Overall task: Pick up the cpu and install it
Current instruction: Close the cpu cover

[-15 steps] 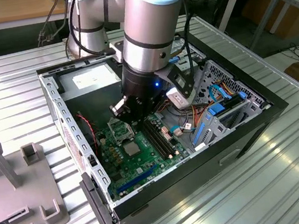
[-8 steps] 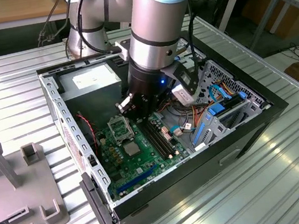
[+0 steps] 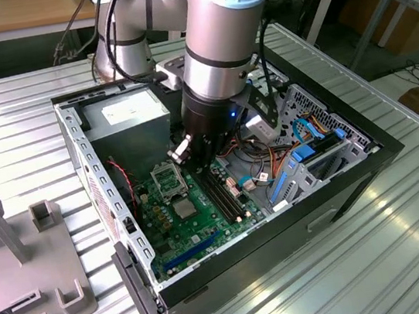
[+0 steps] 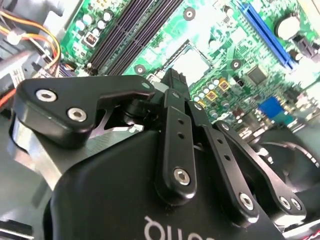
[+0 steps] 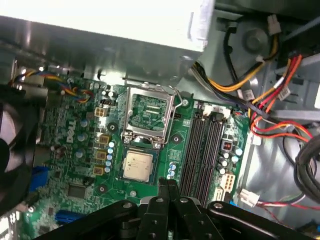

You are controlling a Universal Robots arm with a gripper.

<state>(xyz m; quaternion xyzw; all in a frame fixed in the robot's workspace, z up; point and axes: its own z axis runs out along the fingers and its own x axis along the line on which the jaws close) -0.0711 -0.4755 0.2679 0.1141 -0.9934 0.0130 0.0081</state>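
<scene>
Print and markings, by carrier:

1. Motherboard point(image 5: 80, 150): a white logo word printed beside the capacitors in the first wrist view, plus fine white component markings across the green board, too small to read.
2. Cpu point(image 5: 138, 165): faint print on its metal top, not legible.
3. Gripper point(image 4: 172, 82): large white lettering on its black body in the second wrist view, cut off by the picture's edge, so only part of the letters shows.
4. Power supply point(image 3: 129, 113): a pale label on its top face in the exterior view, text too small to read.
5. Computer case point(image 3: 83, 143): a narrow red-and-white sticker on its side rail, illegible.
</scene>
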